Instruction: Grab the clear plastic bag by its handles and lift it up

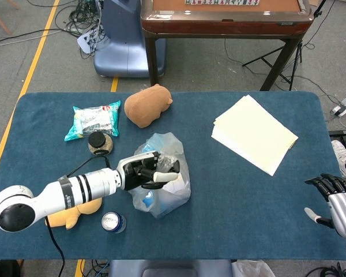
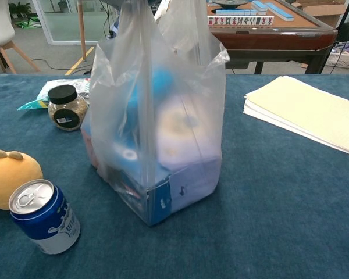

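The clear plastic bag [image 1: 163, 193] stands near the middle of the blue table [image 1: 248, 208], holding blue and white boxes. My left hand [image 1: 151, 172] is over the bag's top, its fingers curled around the gathered handles. In the chest view the bag [image 2: 163, 128] is drawn up tall and taut, its handles running out of the top of the frame; its bottom looks at or just above the cloth. My right hand [image 1: 333, 200] hangs off the table's right edge, fingers apart, holding nothing.
Left of the bag are a drink can [image 1: 113, 221], a yellow plush [image 1: 75, 210], a black-lidded jar [image 1: 99, 142] and a snack packet [image 1: 94, 120]. A brown plush [image 1: 148, 105] lies behind it. A paper stack [image 1: 254, 133] sits at the back right.
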